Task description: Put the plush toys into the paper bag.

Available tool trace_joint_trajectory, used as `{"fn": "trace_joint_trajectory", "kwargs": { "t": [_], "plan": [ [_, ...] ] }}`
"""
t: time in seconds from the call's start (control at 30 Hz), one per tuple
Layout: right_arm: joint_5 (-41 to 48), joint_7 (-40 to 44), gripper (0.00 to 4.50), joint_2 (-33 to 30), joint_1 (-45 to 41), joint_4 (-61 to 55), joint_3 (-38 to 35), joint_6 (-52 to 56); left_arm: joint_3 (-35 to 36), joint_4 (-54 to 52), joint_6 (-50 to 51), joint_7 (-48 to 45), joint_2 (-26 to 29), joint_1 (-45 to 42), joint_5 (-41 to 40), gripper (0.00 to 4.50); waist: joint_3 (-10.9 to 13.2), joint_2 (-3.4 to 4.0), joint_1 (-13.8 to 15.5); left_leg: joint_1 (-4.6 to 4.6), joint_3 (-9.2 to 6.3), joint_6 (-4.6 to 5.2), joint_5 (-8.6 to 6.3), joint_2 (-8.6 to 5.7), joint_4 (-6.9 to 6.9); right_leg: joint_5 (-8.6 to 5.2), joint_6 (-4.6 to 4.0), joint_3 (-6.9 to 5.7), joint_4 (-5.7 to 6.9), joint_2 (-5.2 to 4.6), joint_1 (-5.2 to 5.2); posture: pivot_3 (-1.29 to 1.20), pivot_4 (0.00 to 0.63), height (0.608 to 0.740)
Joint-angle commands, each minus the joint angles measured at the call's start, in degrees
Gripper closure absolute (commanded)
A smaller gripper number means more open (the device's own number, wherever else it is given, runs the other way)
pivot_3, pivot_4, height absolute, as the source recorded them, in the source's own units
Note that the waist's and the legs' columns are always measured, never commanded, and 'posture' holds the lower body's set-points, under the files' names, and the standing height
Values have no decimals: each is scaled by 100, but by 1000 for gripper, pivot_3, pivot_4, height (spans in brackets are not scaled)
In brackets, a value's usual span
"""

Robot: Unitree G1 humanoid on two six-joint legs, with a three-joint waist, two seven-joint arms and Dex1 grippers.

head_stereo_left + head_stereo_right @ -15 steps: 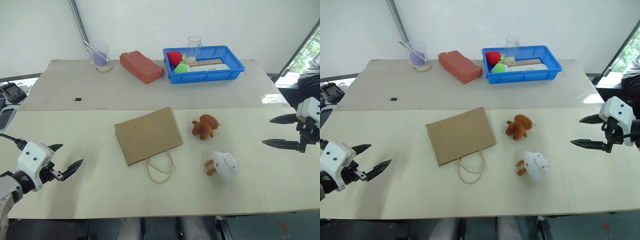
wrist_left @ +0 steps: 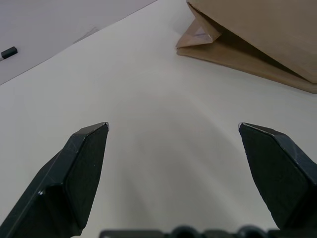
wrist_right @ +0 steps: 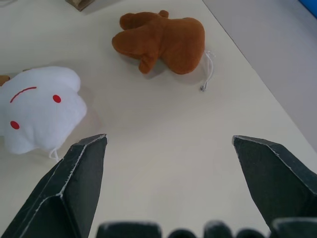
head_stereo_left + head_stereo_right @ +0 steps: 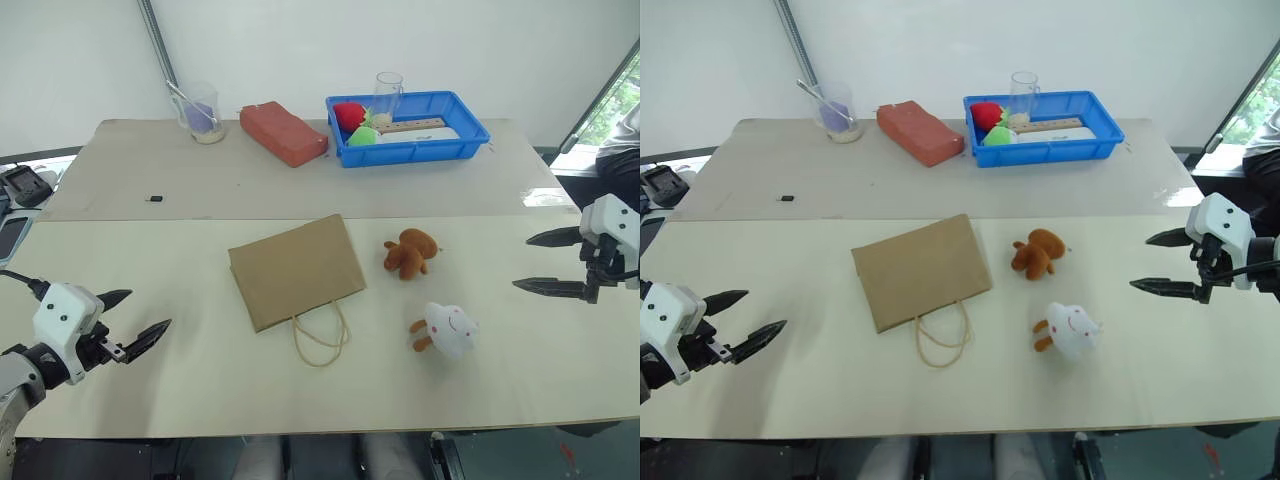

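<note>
Nearest the robot, over the pale table [image 4: 150, 400], the left gripper [image 4: 135, 320] hangs with its two black fingers spread wide and nothing between them, well apart from the paper bag [image 4: 296, 270]; on the other side the right gripper [image 4: 548, 262] is likewise spread wide and empty, aimed toward the plush toys. Closest of these is the white plush toy [image 4: 449, 329], round, with orange feet and a small red face, lying on the table near the right gripper. It looks light and squashy, so a pinch across its plump body should sink in and hold (the feet are too small to trust). Just beyond it lies the brown plush toy [image 4: 410, 252], fuzzy and equally soft; its thick middle seems the best place to take hold, not a limb. Between the two grippers the paper bag lies flat on its side, its cord handles [image 4: 321, 338] trailing toward the robot. Judging by its thin, creasing paper, it will slide or crumple easily, and its mouth probably needs lifting open by the rim or a handle. Farther off sit a reddish block [image 4: 283, 132] and a blue tray [image 4: 472, 136].
</note>
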Motion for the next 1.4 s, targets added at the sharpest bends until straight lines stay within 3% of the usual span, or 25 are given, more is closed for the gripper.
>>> {"fn": "trace_joint_trajectory", "kwargs": {
  "t": [0.03,0.37,0.5,0.6,0.73,0.87,1.17,1.27,1.4],
  "plan": [
    [92,-76,0,-3,-6,-153,-147,16,236,-15,-227,-64,26,20,5,22,0,0,2,0,0,0,0,1,0,0,0,0,0,1,0,0,150,740],
    [328,-226,0,64,423,-766,-336,426,-276,-241,-478,-1016,611,119,77,22,0,0,9,-2,1,0,0,-2,0,0,-1,0,-1,-1,-1,0,150,740],
    [768,-241,0,12,753,-1758,-584,1061,-825,-841,-90,-1097,736,-568,-433,22,1,1,59,-5,-6,0,0,-1,4,-1,0,-2,3,-1,1,0,150,740],
    [1095,-353,0,-36,1040,-2653,-743,1583,-1656,-1010,-94,-1198,729,-1133,-320,22,0,2,50,-3,-10,0,0,0,5,-1,1,-2,3,4,4,0,150,740],
    [1757,-545,0,-135,1507,-4000,-1086,2585,-3326,-734,-488,-1413,396,-2340,382,22,0,3,59,-9,-14,0,0,-5,3,-1,2,-2,1,4,2,0,150,740],
    [2349,-952,0,-64,1828,-4984,-1411,3388,-4377,60,-1046,-1396,-160,-3277,1169,22,0,0,73,-12,-20,0,0,-8,6,-1,3,-3,2,9,7,0,150,740],
    [2792,-1409,0,1,2487,-5650,-2017,3941,-5154,1356,-2283,-1487,-981,-3951,1830,22,1,-2,152,-20,-23,3,-1,-10,10,-1,5,-2,-4,9,4,0,150,740],
    [2834,-1447,0,8,2582,-5686,-2084,3959,-5245,1530,-2601,-1569,-1033,-3959,1916,861,1,-2,165,-21,-23,3,-1,-10,10,-1,6,-2,-4,8,5,0,150,740],
    [2883,-1473,0,-9,2622,-5682,-2069,3918,-5220,1556,-2542,-1596,-1180,-3967,1777,2734,1,-2,171,-21,-23,3,-1,-10,11,-1,8,-3,-5,8,6,0,150,740]
  ]
}}
